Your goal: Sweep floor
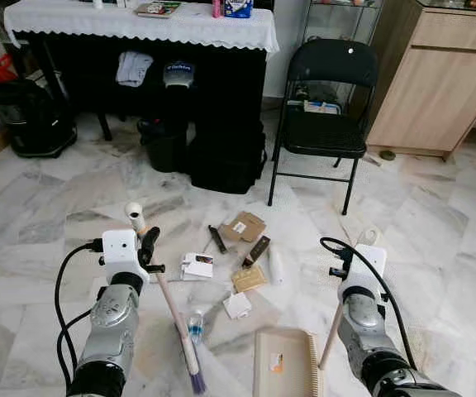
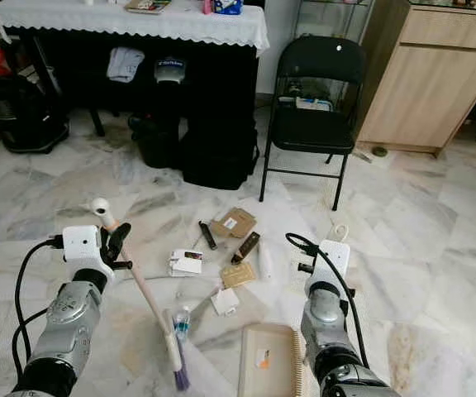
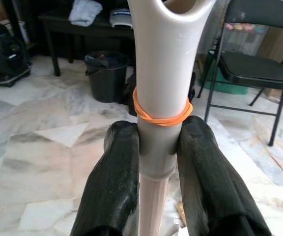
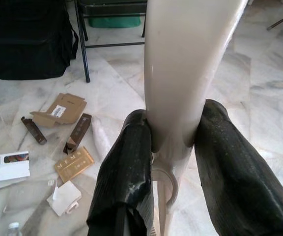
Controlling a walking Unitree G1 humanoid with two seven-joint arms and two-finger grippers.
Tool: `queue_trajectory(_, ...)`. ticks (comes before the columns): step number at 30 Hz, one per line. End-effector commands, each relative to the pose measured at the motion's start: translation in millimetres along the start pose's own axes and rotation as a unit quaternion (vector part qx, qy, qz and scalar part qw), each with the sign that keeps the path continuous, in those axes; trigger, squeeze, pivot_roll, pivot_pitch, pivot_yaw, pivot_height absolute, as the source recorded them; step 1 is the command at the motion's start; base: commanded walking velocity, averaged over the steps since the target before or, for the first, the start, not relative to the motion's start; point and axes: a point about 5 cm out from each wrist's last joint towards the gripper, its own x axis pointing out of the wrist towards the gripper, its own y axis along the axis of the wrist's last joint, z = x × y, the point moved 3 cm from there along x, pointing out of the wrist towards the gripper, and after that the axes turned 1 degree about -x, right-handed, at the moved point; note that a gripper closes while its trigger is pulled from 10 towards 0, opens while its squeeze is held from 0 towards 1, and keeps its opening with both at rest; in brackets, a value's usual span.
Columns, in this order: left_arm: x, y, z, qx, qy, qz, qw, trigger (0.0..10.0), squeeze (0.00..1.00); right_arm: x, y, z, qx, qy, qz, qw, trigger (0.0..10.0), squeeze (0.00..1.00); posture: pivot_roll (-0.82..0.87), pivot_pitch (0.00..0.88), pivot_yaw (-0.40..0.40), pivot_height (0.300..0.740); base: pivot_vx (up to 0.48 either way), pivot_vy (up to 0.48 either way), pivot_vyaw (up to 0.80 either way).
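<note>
My left gripper (image 3: 156, 142) is shut on the cream broom handle (image 1: 168, 302) just below an orange rubber band (image 3: 161, 117). The handle slants down to purple bristles (image 1: 196, 381) on the marble floor. My right gripper (image 4: 173, 132) is shut on the cream handle (image 1: 332, 332) of the beige dustpan (image 1: 283, 364), which rests on the floor between my arms. Litter lies ahead: a brown cardboard box (image 1: 244, 226), a dark bar (image 1: 255, 251), a gold card (image 1: 249, 279), a white carton (image 1: 197, 265), a white scrap (image 1: 237, 305) and a small plastic bottle (image 1: 195, 324) beside the broom.
A black folding chair (image 1: 325, 99) stands ahead on the right, next to a wooden cabinet (image 1: 445, 91). A table with a white cloth (image 1: 139, 25) has a black bucket (image 1: 164, 145) and a black bag (image 1: 226, 157) under it. A black vacuum (image 1: 31, 116) sits far left.
</note>
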Motion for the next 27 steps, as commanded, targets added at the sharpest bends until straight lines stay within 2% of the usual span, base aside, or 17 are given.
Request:
queue_trajectory(1, 2.7, 6.0, 3.5, 0.003, -0.010, 0.008, 1.000, 10.0, 0.00, -1.8, -6.8, -6.7, 0.002, 0.014, -0.022, 1.000, 10.0, 0.00, 0.05, 0.000, -0.044, 0.740, 0.000, 0.000, 0.00)
queue_trajectory(5, 2.8, 5.5, 4.8, 0.003, -0.012, 0.007, 1.000, 10.0, 0.00, -1.7, -6.6, -7.7, 0.003, 0.019, -0.023, 1.000, 10.0, 0.00, 0.05, 0.000, -0.044, 0.740, 0.000, 0.000, 0.00)
queue_trajectory(6, 2.7, 5.4, 5.2, 0.003, -0.013, 0.006, 1.000, 10.0, 0.00, -1.6, -6.6, -7.4, 0.002, 0.018, -0.023, 1.000, 10.0, 0.09, 0.05, 0.000, -0.044, 0.740, 0.000, 0.000, 0.00)
queue_trajectory(7, 2.6, 5.3, 5.4, 0.003, -0.014, 0.006, 1.000, 10.0, 0.00, -1.6, -6.7, -7.1, 0.003, 0.018, -0.023, 1.000, 10.0, 0.49, 0.05, 0.000, -0.045, 0.740, 0.000, 0.000, 0.00)
queue_trajectory(13, 2.6, 5.0, 6.1, 0.003, -0.016, 0.005, 1.000, 10.0, 0.00, -1.5, -6.7, -7.3, 0.004, 0.021, -0.024, 0.999, 10.0, 0.46, 0.05, 0.000, -0.046, 0.740, 0.000, 0.000, 0.00)
queue_trajectory(14, 2.6, 5.0, 6.1, 0.003, -0.017, 0.004, 1.000, 10.0, 0.00, -1.5, -6.7, -7.4, 0.004, 0.021, -0.024, 0.999, 10.0, 0.40, 0.05, 0.000, -0.046, 0.740, 0.000, 0.000, 0.00)
queue_trajectory(16, 2.6, 4.8, 6.4, 0.003, -0.018, 0.004, 1.000, 10.0, 0.00, -1.4, -6.3, -8.0, 0.005, 0.023, -0.024, 0.999, 10.0, 0.41, 0.05, 0.000, -0.045, 0.740, 0.000, 0.000, 0.00)
queue_trajectory(18, 2.7, 4.8, 6.5, 0.003, -0.018, 0.003, 1.000, 10.0, 0.00, -1.5, -6.0, -8.9, 0.006, 0.027, -0.023, 0.999, 10.0, 0.53, 0.05, 0.000, -0.045, 0.740, 0.000, 0.000, 0.00)
queue_trajectory(19, 2.7, 4.8, 6.4, 0.003, -0.018, 0.003, 1.000, 10.0, 0.00, -1.5, -5.9, -9.2, 0.007, 0.027, -0.023, 0.999, 10.0, 0.53, 0.05, 0.000, -0.045, 0.740, 0.000, 0.000, 0.00)
queue_trajectory(20, 2.8, 4.6, 6.5, 0.003, -0.019, 0.003, 1.000, 10.0, 0.00, -1.7, -5.3, -10.8, 0.012, 0.032, -0.022, 0.999, 10.0, 1.00, 0.05, 0.000, -0.045, 0.740, 0.000, 0.000, 0.00)
queue_trajectory(23, 2.8, 4.5, 6.7, 0.003, -0.020, 0.002, 1.000, 10.0, 0.00, -1.6, -5.4, -11.3, 0.010, 0.034, -0.023, 0.999, 10.0, 1.00, 0.05, 0.000, -0.045, 0.740, 0.000, 0.000, 0.00)
queue_trajectory(24, 2.9, 4.5, 6.8, 0.003, -0.020, 0.002, 1.000, 10.0, 0.00, -1.6, -5.4, -11.8, 0.009, 0.035, -0.024, 0.999, 10.0, 0.88, 0.05, 0.000, -0.045, 0.740, 0.000, 0.000, 0.00)
queue_trajectory(25, 2.9, 4.3, 7.1, 0.003, -0.021, 0.001, 1.000, 10.0, 0.00, -1.5, -5.4, -13.4, 0.005, 0.041, -0.026, 0.999, 10.0, 0.00, 0.05, 0.000, -0.045, 0.740, 0.000, 0.000, 0.00)
queue_trajectory(27, 2.9, 4.2, 7.3, 0.003, -0.021, 0.001, 1.000, 10.0, 0.00, -1.5, -5.6, -14.7, 0.002, 0.047, -0.029, 0.998, 10.0, 0.00, 0.05, 0.000, -0.045, 0.740, 0.000, 0.000, 0.00)
